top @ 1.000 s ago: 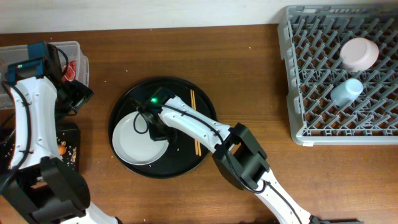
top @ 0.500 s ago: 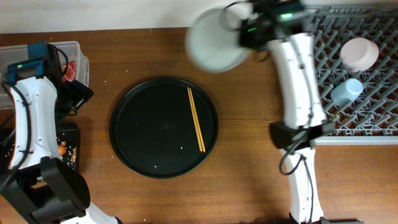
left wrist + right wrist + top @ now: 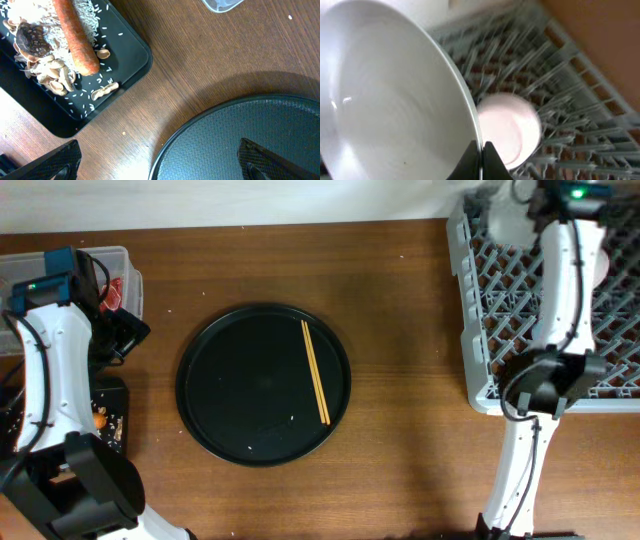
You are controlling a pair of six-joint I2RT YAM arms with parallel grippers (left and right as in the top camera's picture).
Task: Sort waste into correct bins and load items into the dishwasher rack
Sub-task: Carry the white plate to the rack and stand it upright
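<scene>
Nearest you, L claw (image 3: 160, 162) hangs wide, nothing btw its fingers (image 3: 55, 162). In its wrist view it sits over bare table (image 3: 200, 60), btw the black bin (image 3: 132, 55) and the round black tray (image 3: 225, 135). The black bin holds rice scraps (image 3: 92, 22), a carrot (image 3: 75, 35) lying across them, a dark bit (image 3: 32, 35) and some pale shell-like bits alongside. From overhead, the round black tray sits mid-table w/ the chopsticks (image 3: 316, 372) lying side by side on its R half, plus a few pale specks. Further back on your L is the clear tub (image 3: 120, 260) w/ a red wrapper (image 3: 118, 290) inside, partly hidden by the L arm. Far R is the rack (image 3: 600, 370), w/ the R arm stretched across it. R claw (image 3: 482, 157) is pinched tight on the rim of the plate (image 3: 395, 100). The plate is tipped up on edge over the rack's far-L corner; you can't tell if it touches the pegs, and overhead it's only a white blur. Just past the plate's rim, a pinkish-white bowl (image 3: 507, 130) sits among the pegs.
</scene>
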